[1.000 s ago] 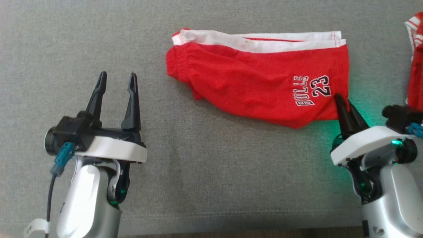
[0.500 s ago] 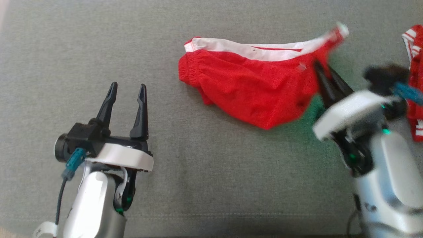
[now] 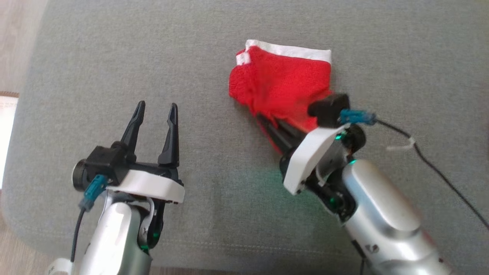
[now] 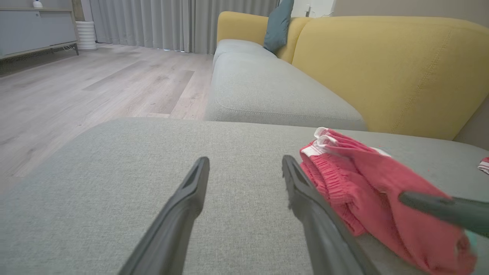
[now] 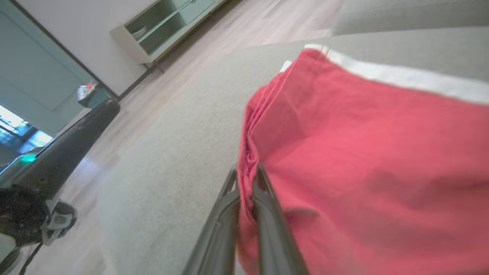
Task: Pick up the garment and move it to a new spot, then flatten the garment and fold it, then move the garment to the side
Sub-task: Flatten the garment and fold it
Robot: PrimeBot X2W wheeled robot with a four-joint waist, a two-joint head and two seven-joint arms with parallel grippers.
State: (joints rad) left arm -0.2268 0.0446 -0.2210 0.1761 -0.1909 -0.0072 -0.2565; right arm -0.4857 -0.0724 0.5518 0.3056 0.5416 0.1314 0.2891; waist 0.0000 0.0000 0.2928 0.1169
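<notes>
Folding looks to us like the step in hand. Our right gripper (image 3: 272,126) is clamped shut on a pinch of the red shorts (image 3: 280,80) near their lower edge. The cloth lies doubled over itself on the grey seat cushion (image 3: 114,57), with its white band (image 3: 290,49) along the far side. In the right wrist view the two dark fingers (image 5: 273,229) meet with red fabric squeezed between them. Our left gripper (image 3: 157,107) hangs above bare cushion with its jaws spread wide and nothing in them, off to the left of the shorts and apart from them. The shorts sit near the middle of the cushion, bunched at the left end where the elastic waist gathers. Next, we judge, the held edge needs laying down square on the layer beneath and then releasing, without dragging the pile askew. After that the bundle wants pressing flat before we shift it aside.
</notes>
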